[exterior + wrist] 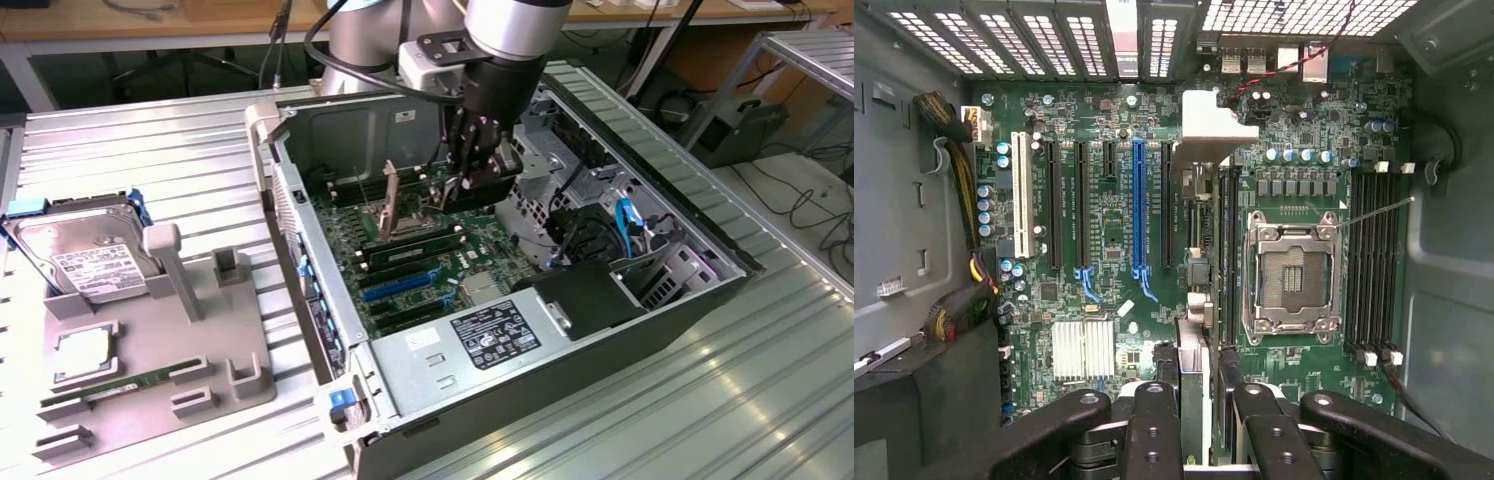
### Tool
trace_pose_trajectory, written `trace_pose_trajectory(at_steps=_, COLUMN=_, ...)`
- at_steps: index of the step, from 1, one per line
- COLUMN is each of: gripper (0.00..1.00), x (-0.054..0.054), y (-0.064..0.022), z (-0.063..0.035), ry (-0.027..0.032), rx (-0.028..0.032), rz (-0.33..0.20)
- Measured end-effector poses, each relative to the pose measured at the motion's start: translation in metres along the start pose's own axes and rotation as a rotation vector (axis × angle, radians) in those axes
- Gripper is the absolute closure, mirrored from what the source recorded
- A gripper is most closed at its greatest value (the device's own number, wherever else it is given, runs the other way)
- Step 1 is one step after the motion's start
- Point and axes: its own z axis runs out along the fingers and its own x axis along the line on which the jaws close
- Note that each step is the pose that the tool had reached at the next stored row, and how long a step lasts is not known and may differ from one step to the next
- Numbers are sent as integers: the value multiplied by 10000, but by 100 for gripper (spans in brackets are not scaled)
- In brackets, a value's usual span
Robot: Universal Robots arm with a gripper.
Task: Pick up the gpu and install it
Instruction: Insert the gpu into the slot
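Note:
My gripper (475,172) reaches down into the open PC case (667,300) and is shut on the gpu (489,188), a dark card hanging above the motherboard (441,265). In the wrist view the gpu (1197,335) is seen edge-on between the black fingers (1152,425), and its silver end bracket (1209,125) points toward the case's rear slots. The card hovers over the board between the blue expansion slot (1139,210) and the CPU socket (1292,270), apart from the slots.
The CPU socket's lever stands raised beside the gripper. Drive cages and cables (601,210) crowd the case toward the exterior view's right. Outside, a grey fixture (200,350) carries a hard drive (80,255), a CPU (83,350) and a RAM stick (120,385).

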Motion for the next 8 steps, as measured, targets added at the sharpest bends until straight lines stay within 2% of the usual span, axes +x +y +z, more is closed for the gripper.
trace_pose_trajectory(at_steps=8, gripper=74, x=2, y=1, z=16, ry=0, rx=0, rz=0)
